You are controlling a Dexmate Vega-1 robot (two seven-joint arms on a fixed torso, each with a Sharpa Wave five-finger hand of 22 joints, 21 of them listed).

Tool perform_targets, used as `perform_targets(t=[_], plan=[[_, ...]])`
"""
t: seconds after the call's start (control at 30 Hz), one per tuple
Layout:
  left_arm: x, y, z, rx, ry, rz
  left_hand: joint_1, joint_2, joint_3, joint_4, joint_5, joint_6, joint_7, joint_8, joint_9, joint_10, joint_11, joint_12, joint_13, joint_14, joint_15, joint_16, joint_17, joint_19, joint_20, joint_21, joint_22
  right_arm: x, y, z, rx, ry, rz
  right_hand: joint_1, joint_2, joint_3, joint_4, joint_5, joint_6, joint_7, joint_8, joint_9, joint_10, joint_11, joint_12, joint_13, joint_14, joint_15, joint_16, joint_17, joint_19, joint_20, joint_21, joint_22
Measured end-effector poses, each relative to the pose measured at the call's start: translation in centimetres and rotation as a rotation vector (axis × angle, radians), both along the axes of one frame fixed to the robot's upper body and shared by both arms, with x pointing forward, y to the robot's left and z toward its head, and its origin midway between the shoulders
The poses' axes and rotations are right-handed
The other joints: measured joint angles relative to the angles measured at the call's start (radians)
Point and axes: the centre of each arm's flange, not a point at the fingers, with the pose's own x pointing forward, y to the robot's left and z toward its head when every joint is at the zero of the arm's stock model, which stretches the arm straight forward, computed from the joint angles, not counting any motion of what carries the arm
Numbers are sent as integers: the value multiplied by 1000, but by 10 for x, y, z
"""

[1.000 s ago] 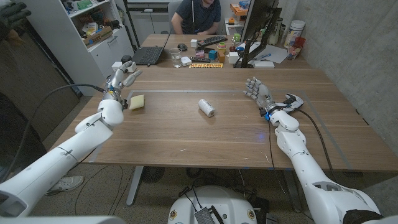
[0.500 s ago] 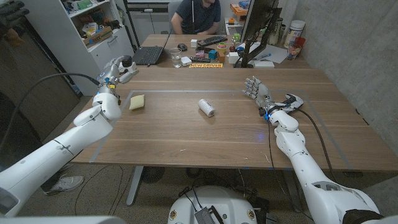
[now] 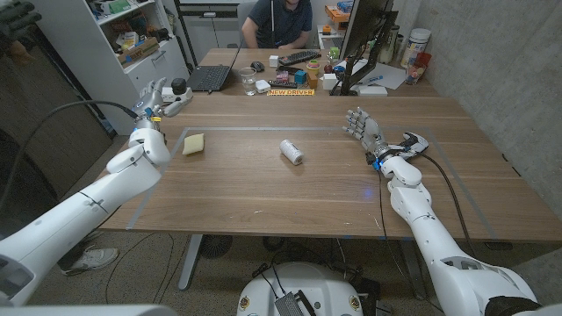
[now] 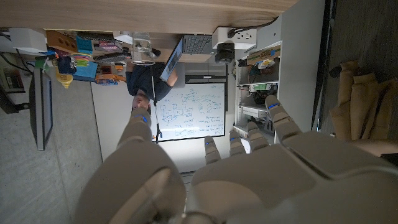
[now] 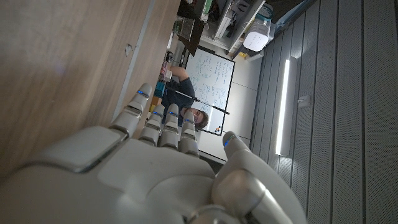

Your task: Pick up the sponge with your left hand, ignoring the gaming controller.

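Two hands are up, and neither holds anything. The left hand (image 3: 151, 98) is raised beyond the table's (image 3: 263, 189) far-left corner, fingers spread, apart from the sponge (image 3: 193, 144). The left wrist view shows its fingers (image 4: 273, 115) extended and parted, with nothing between them. The right hand (image 3: 362, 129) stands on the right side of the table with its fingers pointing level, forward, and apart; in the right wrist view they reach out side by side, the thumb off to one side, grasping nothing.

The sponge, pale yellow, lies on the left part of the table, near the left hand and on the table side of it. A white cylinder (image 3: 291, 152) lies on its side near the middle, well apart from the sponge.

On the desk behind, an orange sign (image 3: 291, 91) reads "NEW DRIVER". Near it are a laptop (image 3: 211, 77), a keyboard (image 3: 299, 58) and a monitor (image 3: 365, 35). A person (image 3: 277, 21) sits behind that desk. A whiteboard (image 4: 186, 112) with handwriting too small to read shows in the left wrist view.
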Motion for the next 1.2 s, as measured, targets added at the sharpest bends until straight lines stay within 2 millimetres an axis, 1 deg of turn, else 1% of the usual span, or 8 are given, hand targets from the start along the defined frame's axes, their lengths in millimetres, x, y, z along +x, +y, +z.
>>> perform_targets(t=[0.03, 0.23, 0.3, 0.37, 0.57, 0.7, 0.9, 1.2], plan=[[10, 2, -2, -13, 10, 5, 0, 0, -1, -1, 0, -5, 0, 0, 0, -1, -1, 0, 0, 0, 0, 0, 0, 0, 0, 0, 0, -1, 0, 1, 0, -7, 2, 0, 0, 0, 0, 0, 0, 0, 0, 0, 0, 0, 0, 0, 2, 2, 0, 0, 0, 0, 0, 0], [20, -2, -2, -18, 28, -22, 0, 0, -5, 3, 4, -17, -1, 0, 0, -1, -1, 0, 0, 0, 0, 0, 0, 0, 0, 0, 0, -1, 1, 3, -7, -15, 2, -5, -5, -3, 3, 4, 0, 0, 0, 0, 0, 0, 0, 0, 2, 2, 0, 0, 4, 4, 0, 0], [24, -4, -2, -15, 42, -33, 0, 0, -5, 3, 4, -19, -3, 0, 0, -6, 4, 0, 0, 0, 0, 0, 0, 0, 0, 0, 0, -1, 1, 3, -11, -17, 1, -5, -5, -3, 3, 4, 0, 0, 0, 0, 0, 0, 0, 0, 2, 2, 0, 0, 4, 4, 0, 0], [27, -6, -2, -12, 59, -43, 0, 0, -9, -1, 4, -28, -1, 0, 0, -6, 4, 0, 0, 0, 0, 0, 0, 0, 0, -3, 0, -2, 1, 4, -14, -20, 0, -5, -5, -7, 1, 4, 0, 0, 0, 0, 0, 0, 0, 0, 2, 2, 0, 0, 4, 4, 0, 0], [35, -7, -4, -6, 105, -54, 0, 0, -11, -3, 8, -38, -1, 0, 0, -7, 12, 4, 0, 0, 0, 0, 0, 6, 6, -4, 0, -3, 0, 7, -19, -29, -4, -10, -10, -9, 0, 4, 0, 0, 0, 0, 0, 0, 0, 0, 2, 2, 0, 0, 4, 4, 0, 0], [38, -8, -5, -1, 121, -57, 1, -7, -17, -2, 8, -47, 0, 0, 0, -7, 12, 4, 0, 0, 0, 0, 0, 6, 5, -4, 0, -4, 0, 7, -19, -31, -6, -10, -10, -11, 3, 4, 0, 0, 0, 0, 0, 0, 0, 0, 1, 1, 0, 0, 4, 4, 0, 0], [45, -9, -11, 7, 204, -74, 0, -16, -25, -2, 8, -47, 1, 0, 0, -10, 15, 8, 0, -2, 2, 4, 0, 11, 0, -4, 0, -5, 1, 7, -26, -35, -4, -13, -13, -11, 3, 4, 0, 0, 0, 0, 0, 0, 0, 0, 1, 1, 0, 0, 4, 4, 0, 0], [54, -8, -16, 19, 248, -62, 0, -16, -33, -3, 15, -52, -5, 0, 0, -10, 15, 12, 0, -5, 5, 4, 0, 15, 4, -4, 0, -5, 3, 6, -32, -40, 0, -14, -14, -11, 3, 4, 0, 0, 0, 0, 2, 2, 0, 0, 1, 1, 0, 0, 4, 4, 0, 0]])
